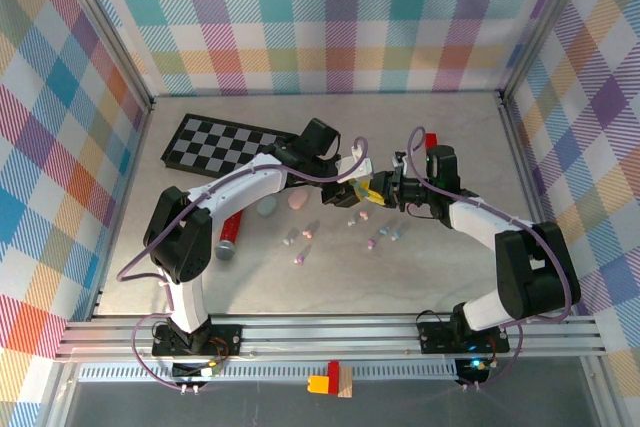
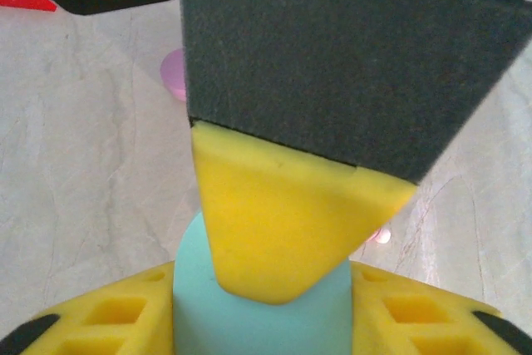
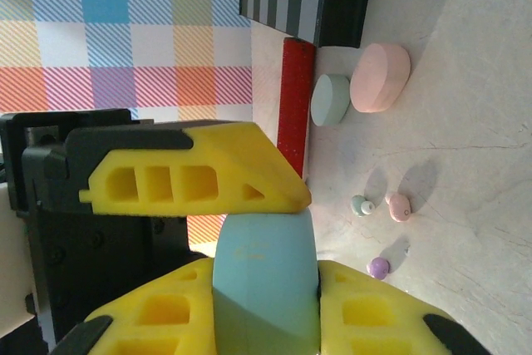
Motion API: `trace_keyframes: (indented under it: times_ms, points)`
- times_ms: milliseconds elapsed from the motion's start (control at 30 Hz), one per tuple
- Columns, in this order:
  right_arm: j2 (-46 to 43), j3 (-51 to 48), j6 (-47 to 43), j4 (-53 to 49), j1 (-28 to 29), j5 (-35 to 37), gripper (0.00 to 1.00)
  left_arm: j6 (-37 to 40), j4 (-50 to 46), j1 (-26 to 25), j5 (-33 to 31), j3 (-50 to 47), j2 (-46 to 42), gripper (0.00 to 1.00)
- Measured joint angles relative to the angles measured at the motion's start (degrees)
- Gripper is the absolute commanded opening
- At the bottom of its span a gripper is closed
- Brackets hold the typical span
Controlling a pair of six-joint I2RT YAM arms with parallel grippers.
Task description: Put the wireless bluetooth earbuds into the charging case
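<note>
A teal charging case (image 3: pixel 266 263) hangs above the table between both grippers. My right gripper (image 3: pixel 268 305) is shut on it, one yellow finger pressing each side. My left gripper (image 2: pixel 259 309) also has the case (image 2: pixel 258 326) touching both of its fingers. One left finger (image 3: pixel 199 176) lies across the case's top, and one right finger (image 2: pixel 274 222) crosses in front of it. In the top view the grippers meet, left (image 1: pixel 358 185) and right (image 1: pixel 386 193). Earbuds lie loose below: a teal one (image 3: pixel 361 204), a pink one (image 3: pixel 398 206), a purple one (image 3: pixel 378 268), and several more (image 1: pixel 298 247).
A shut teal case (image 3: pixel 330 99) and a pink case (image 3: pixel 381 77) lie beside a red marker (image 3: pixel 297 106) near the checkerboard (image 1: pixel 225 142). A small red block (image 1: pixel 430 139) sits at the back. The plaid walls stand on three sides.
</note>
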Motion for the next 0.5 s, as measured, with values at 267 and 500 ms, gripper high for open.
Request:
trace_keyframes:
  times_ms: [267, 500]
  points:
    - [-3.1, 0.3, 4.1, 1.0, -0.2, -1.0, 0.12, -11.2, 19.8, 1.6, 2.3, -16.4, -9.1, 0.91]
    - [-6.2, 0.2, 16.9, 13.0, -2.5, -5.0, 0.09, -27.0, 50.6, 4.7, 7.3, -30.4, -15.8, 0.90]
